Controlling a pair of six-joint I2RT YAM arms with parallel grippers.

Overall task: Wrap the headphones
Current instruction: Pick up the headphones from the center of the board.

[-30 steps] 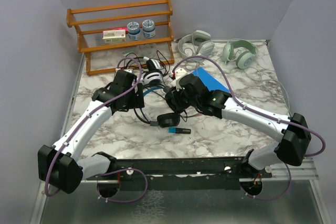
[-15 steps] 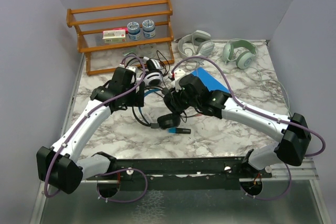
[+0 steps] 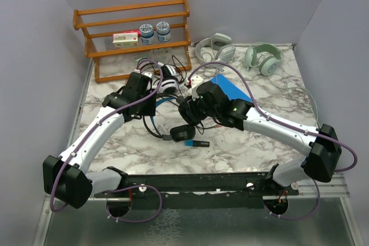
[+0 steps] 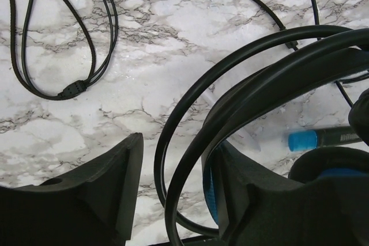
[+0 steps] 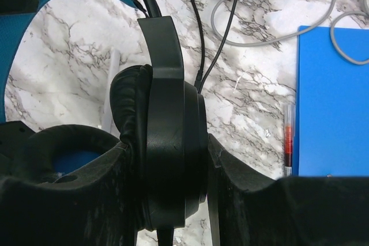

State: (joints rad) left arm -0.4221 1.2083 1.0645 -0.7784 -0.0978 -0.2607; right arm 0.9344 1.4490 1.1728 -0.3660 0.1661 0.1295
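Your left gripper (image 4: 179, 145) has edged farther toward the rack (image 3: 132, 33). Its jaws stand part open around the band and cable of the black headphones (image 3: 183, 132), with a gap on one side. Your right gripper (image 5: 170, 145) is clamped on their earcup (image 5: 167, 119), above the middle of the worktop (image 3: 242, 142).

The left arm (image 3: 95, 139) starts at the near left corner of the table and reaches in toward the middle, its wrist tipped down. The left pincer (image 4: 179, 145) has its two fingers (image 4: 98, 188) apart. The right arm (image 3: 282, 128) starts at the near right corner, bends at its elbow and reaches to the middle too. The right pincer (image 5: 167, 154) squeezes an ear cup of the black headphones (image 5: 167, 73) between its fingers. The two pincers are near each other.
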